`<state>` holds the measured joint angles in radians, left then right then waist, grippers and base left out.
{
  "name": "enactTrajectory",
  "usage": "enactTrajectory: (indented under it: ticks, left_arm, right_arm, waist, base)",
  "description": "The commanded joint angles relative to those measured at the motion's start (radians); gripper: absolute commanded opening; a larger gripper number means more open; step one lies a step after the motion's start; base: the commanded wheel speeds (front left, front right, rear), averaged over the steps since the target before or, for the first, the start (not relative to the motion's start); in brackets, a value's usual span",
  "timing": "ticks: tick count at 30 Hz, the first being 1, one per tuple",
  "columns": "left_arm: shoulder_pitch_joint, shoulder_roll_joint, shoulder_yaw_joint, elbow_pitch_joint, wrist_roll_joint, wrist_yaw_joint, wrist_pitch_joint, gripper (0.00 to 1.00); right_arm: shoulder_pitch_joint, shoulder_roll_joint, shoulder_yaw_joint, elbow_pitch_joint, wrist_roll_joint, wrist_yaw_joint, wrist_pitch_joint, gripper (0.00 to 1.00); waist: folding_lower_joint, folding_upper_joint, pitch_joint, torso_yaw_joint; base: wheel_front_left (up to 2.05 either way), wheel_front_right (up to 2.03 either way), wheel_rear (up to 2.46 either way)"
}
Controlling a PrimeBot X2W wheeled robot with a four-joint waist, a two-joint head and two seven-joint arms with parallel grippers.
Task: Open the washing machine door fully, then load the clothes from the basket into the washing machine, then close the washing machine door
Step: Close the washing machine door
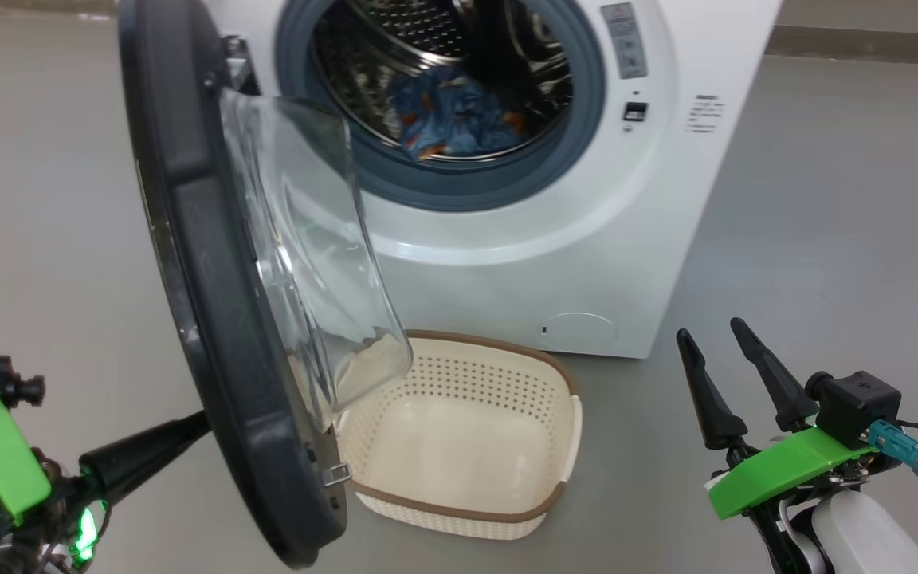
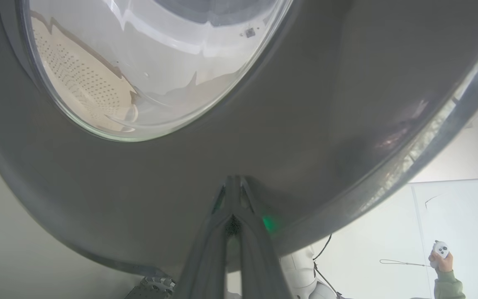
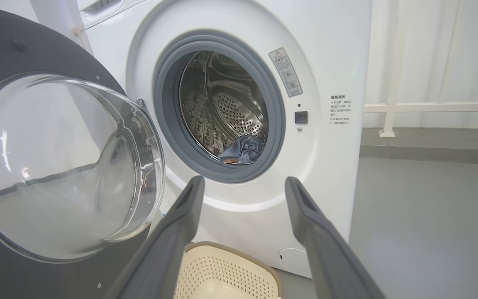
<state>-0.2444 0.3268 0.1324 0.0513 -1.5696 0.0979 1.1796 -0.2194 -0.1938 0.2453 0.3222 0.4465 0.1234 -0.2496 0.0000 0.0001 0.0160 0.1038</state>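
Note:
The washing machine (image 1: 586, 239) stands open, and the light blue clothes (image 1: 455, 115) lie inside its steel drum. The glossy black door (image 1: 188, 239) hangs half-swung, its glass bowl over the left end of the basket (image 1: 507, 375), which holds no garments. My left gripper (image 1: 188, 426) reaches behind the door at lower left. In the left wrist view its fingers are shut together, and the left gripper (image 2: 233, 180) touches the door's outer face (image 2: 139, 187) below the window. My right gripper (image 1: 710, 331) is open at lower right, holding nothing and apart from everything.
Grey floor surrounds the machine (image 3: 338, 62), with free room to its right. In the right wrist view a white railing (image 3: 430, 107) runs along the back wall. A person's hand (image 2: 441, 255) holding a small white controller appears in the left wrist view, beyond the door's edge.

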Motion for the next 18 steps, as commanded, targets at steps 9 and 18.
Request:
enactTrajectory:
  ticks: [9,18]
  left_arm:
    - [-0.032,-0.030,0.030,-0.065,0.027,-0.019,-0.067,0.00]
    - [-0.070,-0.092,0.045,-0.031,0.058,-0.049,-0.174,0.00]
  right_arm:
    - [-0.003,0.000,0.010,-0.036,0.003,0.007,-0.012,1.00]
    - [-0.007,0.002,0.018,-0.040,0.009,0.007,-0.012,1.00]
  waist:
    - [0.0000,-0.0001,0.003,-0.166]
    - [0.0000,-0.0001,0.015,-0.270]
  base:
    - [0.00,0.00,0.00]
    - [0.00,0.00,0.00]
